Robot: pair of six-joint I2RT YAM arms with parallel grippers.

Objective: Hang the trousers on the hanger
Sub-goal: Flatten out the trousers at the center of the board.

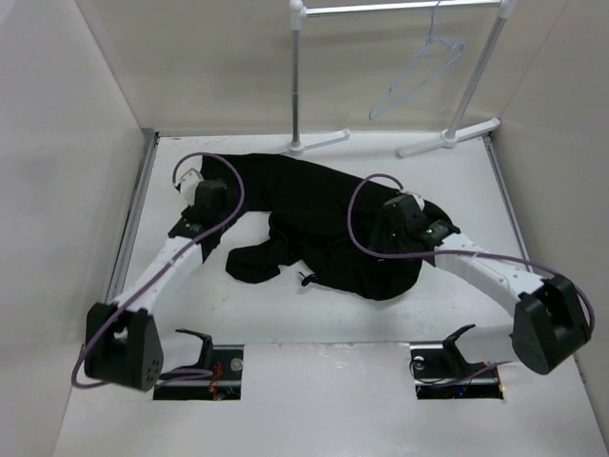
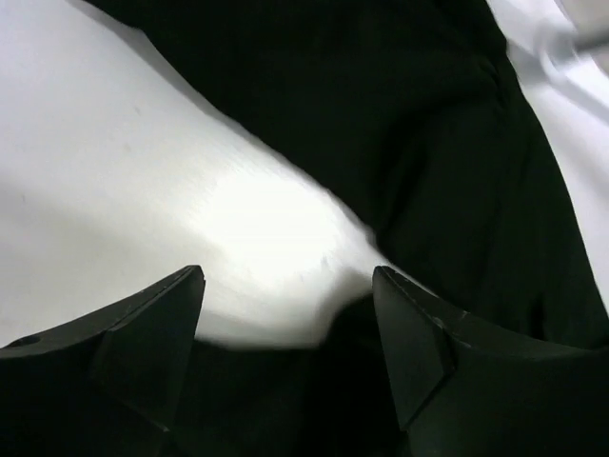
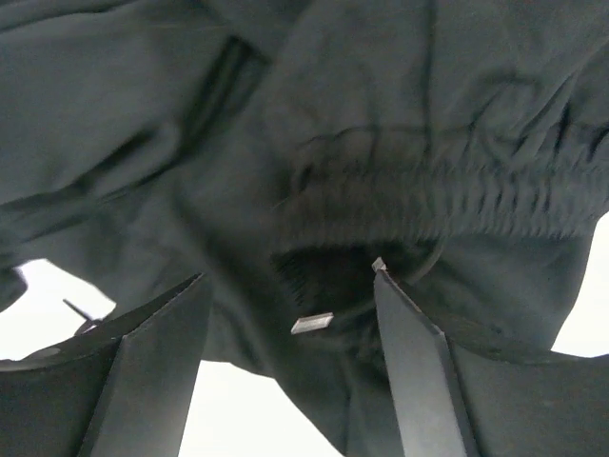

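The black trousers (image 1: pixel 324 224) lie crumpled in the middle of the white table. The pale wire hanger (image 1: pixel 419 74) hangs tilted from the rack's rail at the back, far from both arms. My left gripper (image 1: pixel 211 193) is low at the trousers' left edge. In the left wrist view it (image 2: pixel 287 271) stands open over bare table, with the trousers (image 2: pixel 447 143) ahead and to the right. My right gripper (image 1: pixel 404 214) is over the right end of the heap. Its jaws (image 3: pixel 291 273) stand open and empty above the cloth, with the gathered elastic waistband (image 3: pixel 447 195) ahead of the fingertips.
The white tubular rack (image 1: pixel 297 76) stands at the back, its feet (image 1: pixel 319 143) on the table's far edge. Pale walls close in the left, right and back. Two dark cut-outs (image 1: pixel 200 371) sit at the near edge by the arm bases. A drawstring end (image 1: pixel 304 279) pokes from the trousers.
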